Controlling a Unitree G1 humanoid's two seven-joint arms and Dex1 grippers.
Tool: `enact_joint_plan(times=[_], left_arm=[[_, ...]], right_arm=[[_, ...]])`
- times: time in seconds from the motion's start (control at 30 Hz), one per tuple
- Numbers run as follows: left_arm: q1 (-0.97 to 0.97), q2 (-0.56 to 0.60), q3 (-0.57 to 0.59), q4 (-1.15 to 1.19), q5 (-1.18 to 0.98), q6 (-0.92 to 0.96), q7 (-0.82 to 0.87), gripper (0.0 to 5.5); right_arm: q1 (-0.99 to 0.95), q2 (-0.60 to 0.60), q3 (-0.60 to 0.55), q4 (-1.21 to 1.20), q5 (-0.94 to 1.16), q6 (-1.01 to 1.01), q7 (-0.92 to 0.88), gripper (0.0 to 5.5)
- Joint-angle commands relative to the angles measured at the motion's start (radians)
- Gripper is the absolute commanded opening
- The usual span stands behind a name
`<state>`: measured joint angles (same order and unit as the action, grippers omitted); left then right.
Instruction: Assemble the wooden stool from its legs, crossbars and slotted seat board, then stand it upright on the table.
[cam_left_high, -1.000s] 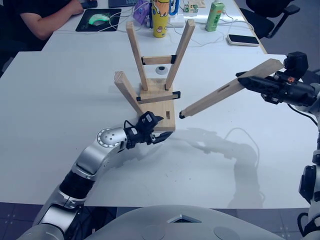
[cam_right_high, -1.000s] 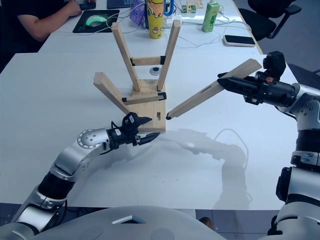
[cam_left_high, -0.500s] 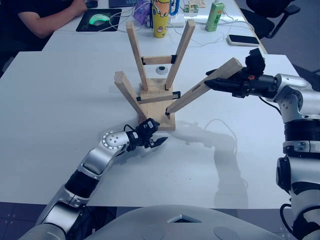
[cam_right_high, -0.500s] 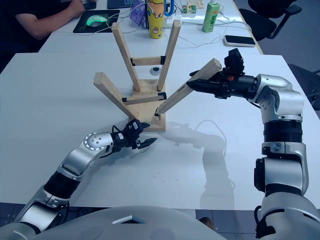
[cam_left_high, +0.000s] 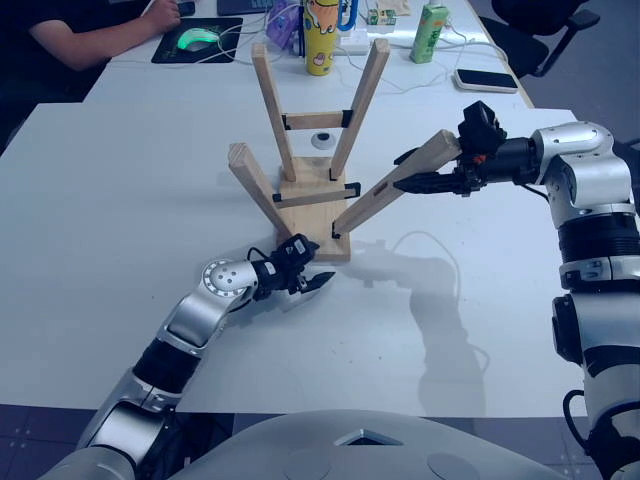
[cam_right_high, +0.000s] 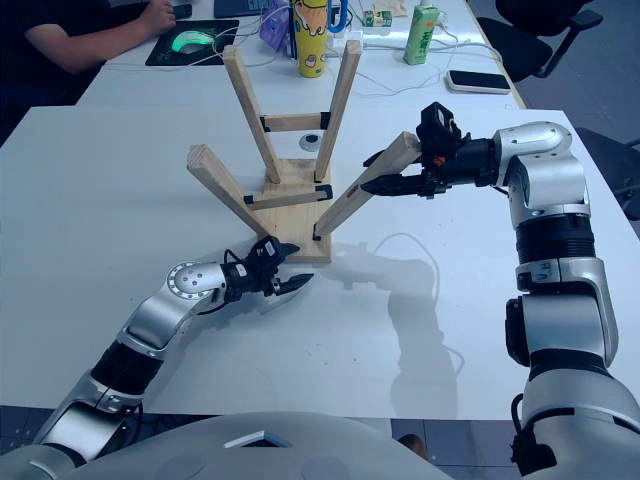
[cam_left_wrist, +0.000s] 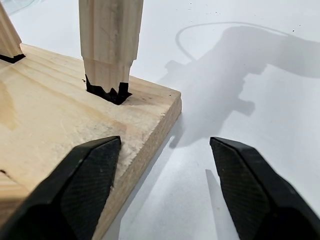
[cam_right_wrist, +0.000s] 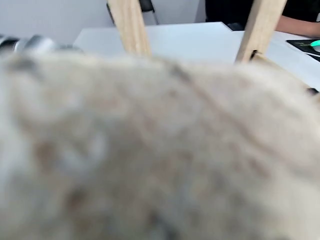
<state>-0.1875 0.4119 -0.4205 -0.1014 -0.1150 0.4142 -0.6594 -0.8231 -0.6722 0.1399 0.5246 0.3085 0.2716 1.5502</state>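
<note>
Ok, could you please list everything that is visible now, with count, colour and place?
seat board: one, pale wood, flat on the table
fitted legs: three, pale wood, rising from the seat board
loose leg: one, pale wood, tilted, tip in the board's near corner slot
crossbars: two, pale wood with black ends, between legs
table: one, white
cup: one, yellow, on the desk behind
carton: one, green, same desk
phone: one, dark, same desk
left gripper: black, open, at the board's near corner
right gripper: black, shut on the loose leg

My left arm (cam_left_high: 195, 315) and right arm (cam_left_high: 590, 185) wear rounded silver shells, black joints, and black jaws with cross-hatched pads (cam_left_wrist: 92, 180).
</note>
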Motion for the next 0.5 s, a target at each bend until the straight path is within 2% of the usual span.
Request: enact_joint_plan(times=[0.03, 0.5], left_arm=[[0.017, 0.005, -0.001, 0.022, 0.027, 0.027, 0.003, 3.32], [0.037, -0.028, 0.007, 0.031, 0.034, 0.027, 0.022, 3.32]], right_arm=[[-0.056, 0.021, 0.062, -0.005, -0.072, -0.019, 0.005, 2.06], [-0.042, 0.084, 0.114, -0.053, -0.087, 0.033, -0.041, 2.04]])
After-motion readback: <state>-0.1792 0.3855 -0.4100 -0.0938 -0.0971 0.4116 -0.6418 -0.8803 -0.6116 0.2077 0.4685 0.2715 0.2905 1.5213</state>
